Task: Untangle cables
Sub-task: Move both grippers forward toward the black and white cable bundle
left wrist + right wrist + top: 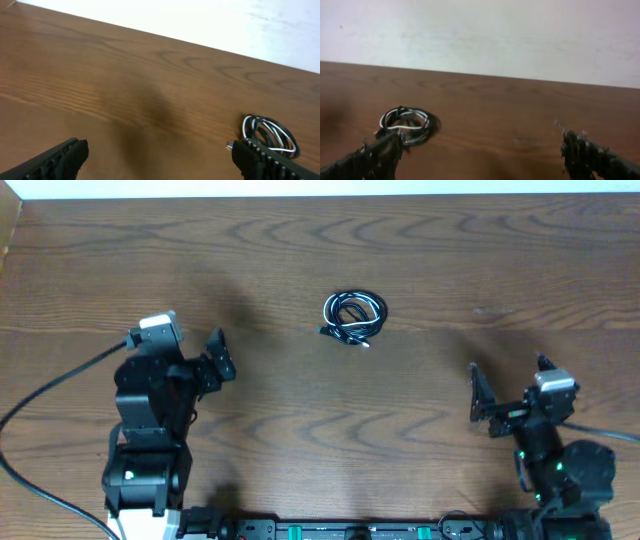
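Observation:
The cables point(354, 317) lie coiled together in one small bundle of black and white cords at the middle of the wooden table, toward the back. The bundle also shows at the right in the left wrist view point(269, 134) and at the left in the right wrist view point(407, 125). My left gripper point(222, 358) is open and empty, well to the left of the bundle; its fingers frame bare wood point(160, 155). My right gripper point(508, 385) is open and empty, to the right of and nearer than the bundle point(480, 152).
The wooden table point(320, 430) ends at a pale wall along the back point(480, 35). Thick black arm wires point(50, 395) trail off the left arm across the table's left side. The arm bases stand at the front edge.

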Robot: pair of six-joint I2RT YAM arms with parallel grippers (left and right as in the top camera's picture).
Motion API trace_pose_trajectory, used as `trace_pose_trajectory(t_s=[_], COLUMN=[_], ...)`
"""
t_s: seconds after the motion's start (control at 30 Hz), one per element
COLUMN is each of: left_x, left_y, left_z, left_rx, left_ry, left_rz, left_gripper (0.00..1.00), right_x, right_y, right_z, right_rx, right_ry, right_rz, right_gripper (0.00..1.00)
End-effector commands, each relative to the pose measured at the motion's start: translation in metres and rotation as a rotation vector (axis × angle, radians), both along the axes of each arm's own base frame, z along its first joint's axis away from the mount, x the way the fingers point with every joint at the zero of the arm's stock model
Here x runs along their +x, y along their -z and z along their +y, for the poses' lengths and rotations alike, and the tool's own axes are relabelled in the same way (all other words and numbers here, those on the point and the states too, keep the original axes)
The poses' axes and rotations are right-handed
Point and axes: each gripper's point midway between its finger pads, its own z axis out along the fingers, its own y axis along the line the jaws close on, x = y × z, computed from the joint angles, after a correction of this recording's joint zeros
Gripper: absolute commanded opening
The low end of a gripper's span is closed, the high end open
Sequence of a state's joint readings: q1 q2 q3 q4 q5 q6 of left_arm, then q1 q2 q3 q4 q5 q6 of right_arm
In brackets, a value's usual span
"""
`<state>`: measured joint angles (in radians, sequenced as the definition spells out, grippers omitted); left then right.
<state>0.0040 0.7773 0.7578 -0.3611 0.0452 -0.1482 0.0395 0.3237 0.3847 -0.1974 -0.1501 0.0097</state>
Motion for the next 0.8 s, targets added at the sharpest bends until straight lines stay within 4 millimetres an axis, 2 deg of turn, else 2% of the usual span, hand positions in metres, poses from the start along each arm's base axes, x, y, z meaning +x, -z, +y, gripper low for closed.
trace_pose_trajectory(t_s=[0.0,0.13,0.33,0.63,0.77], left_x=[0.004,0.01,0.024,0.05,0.058], left_y=[-0.016,-0.023,-0.032,-0.058,-0.065], left_z=[-0.009,-0.02,-0.041,-0.066,-0.079], left_rx=[0.014,0.024,0.03,0.039,0.046], left_ry=[0.05,0.09,0.154,0.218,0.25], left_rz=[-0.016,-0.017,0.021,0.147,0.213], left_gripper=[0.98,0.98,0.98,0.98,0.98], right_x=[0.005,0.014,0.026,0.055,0.067], right_y=[-0.016,-0.027,-0.061,-0.085,-0.088], right_z=[0.011,0.021,0.05,0.057,0.058], right_rx=[-0.028,-0.032,0.001,0.032,0.044], right_ry=[-0.064,-0.129,-0.304,-0.338,-0.337], right_rz=[0.025,0.102,0.145,0.324,0.412], right_gripper=[0.99,0.99,0.99,0.99,0.99])
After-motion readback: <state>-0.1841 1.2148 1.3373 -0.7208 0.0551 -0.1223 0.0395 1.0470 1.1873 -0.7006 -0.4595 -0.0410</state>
